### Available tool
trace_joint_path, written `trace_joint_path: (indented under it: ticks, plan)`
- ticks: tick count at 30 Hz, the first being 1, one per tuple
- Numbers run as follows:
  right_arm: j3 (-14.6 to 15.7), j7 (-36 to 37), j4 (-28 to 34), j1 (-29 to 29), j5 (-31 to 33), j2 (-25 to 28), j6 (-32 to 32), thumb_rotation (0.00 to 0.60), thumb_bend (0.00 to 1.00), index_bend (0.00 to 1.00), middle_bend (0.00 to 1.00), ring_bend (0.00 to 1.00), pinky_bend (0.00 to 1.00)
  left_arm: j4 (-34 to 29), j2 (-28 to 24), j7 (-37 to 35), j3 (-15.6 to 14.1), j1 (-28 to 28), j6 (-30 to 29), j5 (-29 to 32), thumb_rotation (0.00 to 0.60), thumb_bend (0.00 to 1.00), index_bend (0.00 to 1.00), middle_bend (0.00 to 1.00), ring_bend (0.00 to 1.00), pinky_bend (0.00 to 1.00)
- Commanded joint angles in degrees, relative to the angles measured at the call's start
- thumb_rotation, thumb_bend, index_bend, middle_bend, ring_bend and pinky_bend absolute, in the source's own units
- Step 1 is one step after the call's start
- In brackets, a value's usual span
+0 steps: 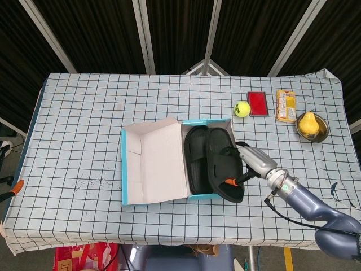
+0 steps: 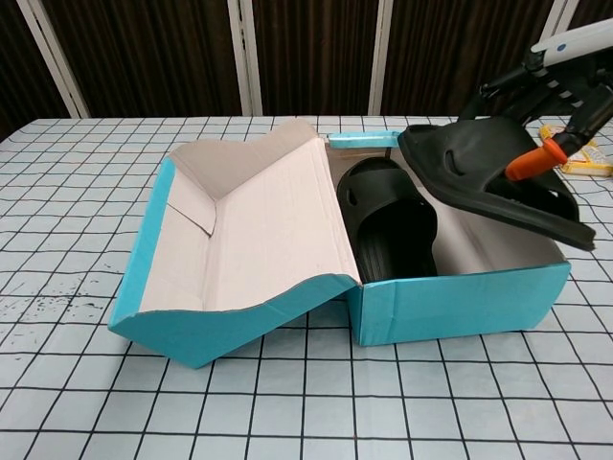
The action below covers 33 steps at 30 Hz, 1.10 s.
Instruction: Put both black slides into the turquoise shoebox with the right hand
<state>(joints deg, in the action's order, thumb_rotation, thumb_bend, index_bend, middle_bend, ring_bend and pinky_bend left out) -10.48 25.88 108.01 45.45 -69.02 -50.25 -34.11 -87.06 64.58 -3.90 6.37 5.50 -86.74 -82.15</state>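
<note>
Near the middle of the checked surface [image 1: 84,124]: turquoise shoebox [image 1: 128,195] open, pale lid folded out flat toward the left side. Inside, against the lid-side wall: first black slide [image 1: 196,158], lying flat on the box floor, strap up. Above the box's right part: second black slide [image 1: 223,164], tilted, heel end over the interior beside the first, toe end reaching out past the front right corner of the box, not yet lying on the floor of the box. Right hand [image 1: 251,164] clasped around that slide's strap from the outer side, orange-tipped thumb [image 2: 536,160] pressed on the top face, dark fingers [image 2: 498,86] curled behind in the chest view. Left hand outside the chest view, only its fingertips showing at the left edge of the head view. Toward the far right of the surface: tennis ball [image 1: 242,109] close to the box's back right corner, red flat case [image 1: 259,103] just beside it, yellow packet [image 1: 285,105], metal bowl [image 1: 321,132] with a pear [image 1: 308,122] in it.
</note>
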Motion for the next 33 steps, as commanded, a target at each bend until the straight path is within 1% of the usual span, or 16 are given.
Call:
trace_joint_path:
  ticks: [1, 9, 16, 22, 25, 28, 33]
  plan:
    - [-0.60, -2.20, 0.57, 1.59, 2.60, 0.08, 1.29, 0.600, 0.55, 0.33, 0.53, 0.45, 0.00, 0.07, 0.00, -0.09, 0.02, 0.02, 0.09, 0.08, 0.600, 0.31, 0.01, 0.00, 0.00, 0.00]
    - [-1.37, -6.48, 0.58, 4.89, 8.88, -0.75, 2.90, 0.600, 0.55, 0.33, 0.53, 0.45, 0.00, 0.33, 0.01, -0.34, 0.03, 0.11, 0.37, 0.22, 0.600, 0.31, 0.01, 0.00, 0.00, 0.00]
    - [-1.23, -8.22, -2.03, 6.81, 13.11, -3.90, 3.86, 0.600, 0.55, 0.33, 0.53, 0.45, 0.00, 0.45, -0.01, -0.59, 0.04, 0.09, 0.38, 0.26, 0.600, 0.31, 0.01, 0.00, 0.00, 0.00]
    - [-1.56, -7.47, -4.91, 6.89, 14.05, -6.95, 4.05, 0.600, 0.55, 0.33, 0.53, 0.45, 0.00, 0.54, 0.09, -0.35, 0.08, 0.16, 0.52, 0.42, 0.600, 0.31, 0.01, 0.00, 0.00, 0.00]
    - [-2.59, -5.50, -6.31, 6.23, 14.02, -8.78, 3.51, 0.600, 0.55, 0.33, 0.53, 0.45, 0.00, 0.61, 0.18, -0.18, 0.11, 0.23, 0.71, 0.61, 0.600, 0.31, 0.01, 0.00, 0.00, 0.00]
    - [-3.45, -3.59, -7.67, 5.44, 12.94, -10.34, 3.48, 0.600, 0.55, 0.33, 0.53, 0.45, 0.00, 0.70, 0.27, 0.02, 0.14, 0.34, 0.91, 0.71, 0.600, 0.31, 0.01, 0.00, 0.00, 0.00]
    - [-3.94, -1.93, -9.88, 4.78, 11.32, -11.98, 4.31, 0.600, 0.55, 0.33, 0.53, 0.45, 0.00, 0.77, 0.38, 0.20, 0.10, 0.39, 0.99, 0.72, 0.600, 0.31, 0.01, 0.00, 0.00, 0.00]
